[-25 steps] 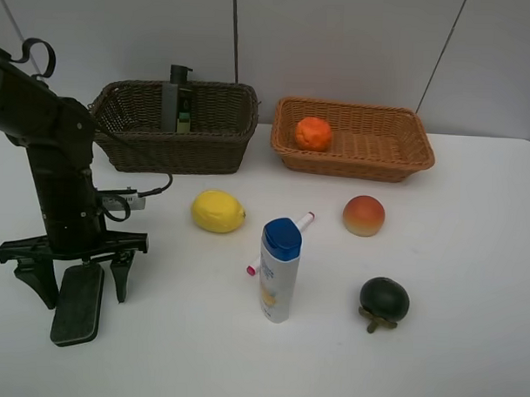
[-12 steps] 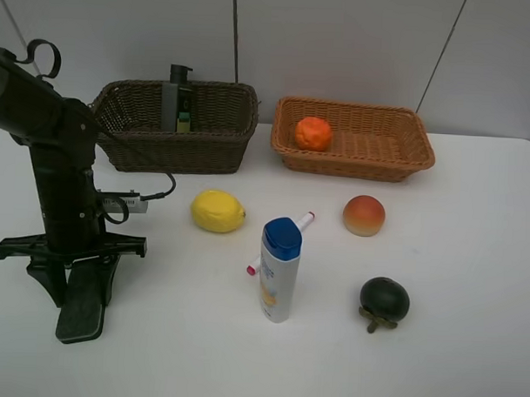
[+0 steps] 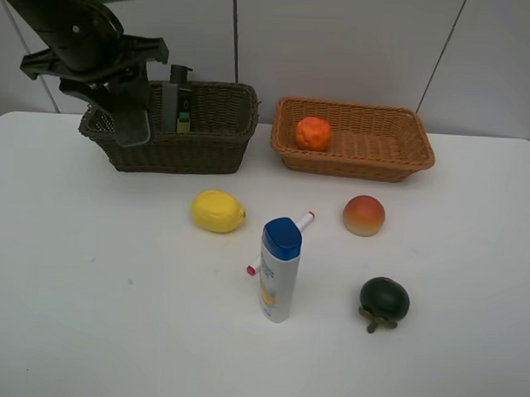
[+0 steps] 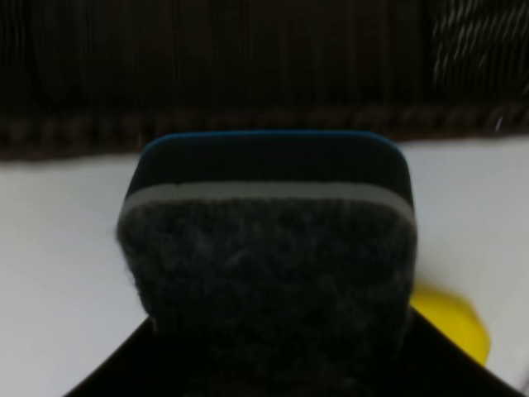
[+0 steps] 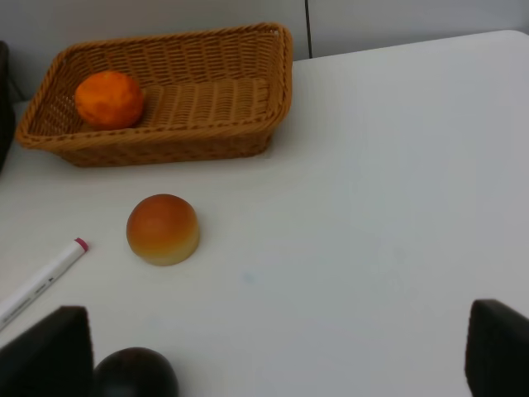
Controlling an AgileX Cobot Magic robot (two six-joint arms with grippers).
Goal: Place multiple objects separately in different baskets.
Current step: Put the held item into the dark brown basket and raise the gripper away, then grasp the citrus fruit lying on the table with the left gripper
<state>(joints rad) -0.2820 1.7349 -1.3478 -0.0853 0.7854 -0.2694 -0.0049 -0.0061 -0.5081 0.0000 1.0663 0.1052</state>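
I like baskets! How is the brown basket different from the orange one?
The brown basket is dark; the orange basket is light. The brown basket has taller walls; the orange basket is shallower. The brown one holds a pump bottle, the orange one an orange. The left gripper holds an eraser by the brown one only. Both are woven rectangles.

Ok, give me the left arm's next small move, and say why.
Probably carry the eraser forward past the rim of the dark basket before opening. The left gripper is shut on it, and the wrist view shows table under it with the basket wall ahead, so releasing here would likely miss.
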